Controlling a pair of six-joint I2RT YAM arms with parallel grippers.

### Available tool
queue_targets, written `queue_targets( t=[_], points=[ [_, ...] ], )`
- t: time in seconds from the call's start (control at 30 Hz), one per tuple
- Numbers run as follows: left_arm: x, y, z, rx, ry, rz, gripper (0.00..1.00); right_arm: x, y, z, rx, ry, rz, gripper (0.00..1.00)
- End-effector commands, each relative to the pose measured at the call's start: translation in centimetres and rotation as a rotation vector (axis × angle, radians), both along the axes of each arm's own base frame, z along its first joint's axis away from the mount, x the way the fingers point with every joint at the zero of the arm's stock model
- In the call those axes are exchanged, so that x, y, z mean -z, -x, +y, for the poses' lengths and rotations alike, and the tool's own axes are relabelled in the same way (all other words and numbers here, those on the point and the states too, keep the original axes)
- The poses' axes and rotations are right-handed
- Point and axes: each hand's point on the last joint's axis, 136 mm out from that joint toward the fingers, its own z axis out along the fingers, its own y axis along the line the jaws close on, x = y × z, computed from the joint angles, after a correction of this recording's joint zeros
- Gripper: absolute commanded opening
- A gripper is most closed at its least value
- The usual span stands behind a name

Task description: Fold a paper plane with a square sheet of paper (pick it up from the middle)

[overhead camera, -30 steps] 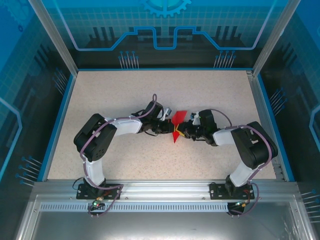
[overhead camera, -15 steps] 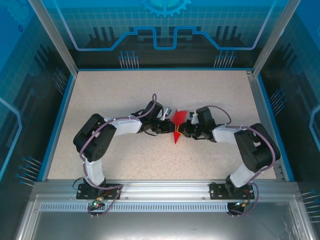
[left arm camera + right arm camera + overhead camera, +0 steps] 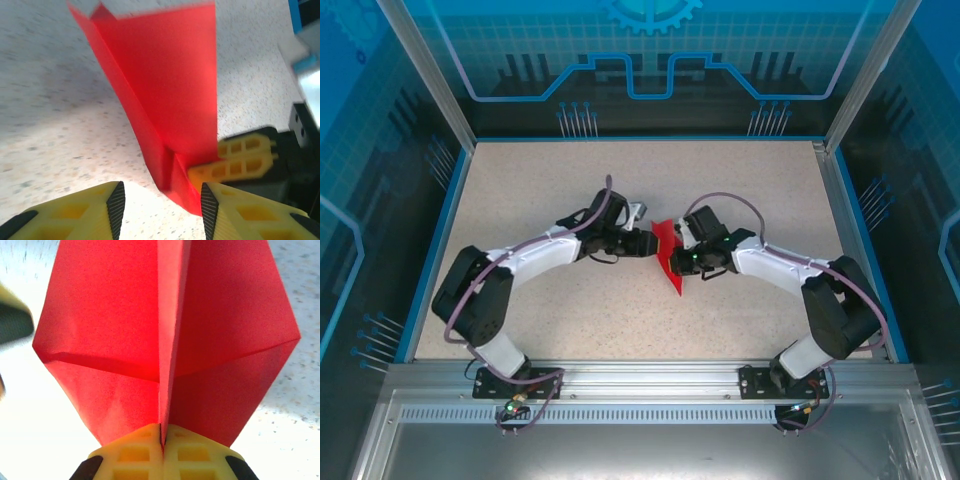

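Left claw (image 3: 647, 243) has its 2 fingers (image 3: 75, 212) spread apart, the folded red paper (image 3: 666, 250) just ahead of them at mid-table; right claw (image 3: 161, 436) is pinched tight on the paper's centre crease, flaps fanning out beyond its tips.

- thin bright red sheet of paper (image 3: 667, 258) (image 3: 170, 90) (image 3: 165, 330), unmarked; folded along a sharp centre crease, creased flaps spreading to either side
- held on edge near the middle of the speckled table (image 3: 540, 200); narrow end toward the near side
- centre fold pinched between the closed fingers of the right gripper (image 3: 682, 262) (image 3: 161, 432)
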Motion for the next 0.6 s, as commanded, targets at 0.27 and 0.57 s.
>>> queue_targets(
  t=[0.27,0.57],
  points=[
    [-7.9,-2.1,4.7,0.001,-0.062,-0.089,0.52,-1.6,2.2,0.6,-0.398,0.319,-0.286,0.00],
    [-6.1,-0.7,1.6,0.190,0.015,0.108,0.46,-3.7,2.1,2.0,-0.531,0.421,-0.467,0.00]
  ],
)
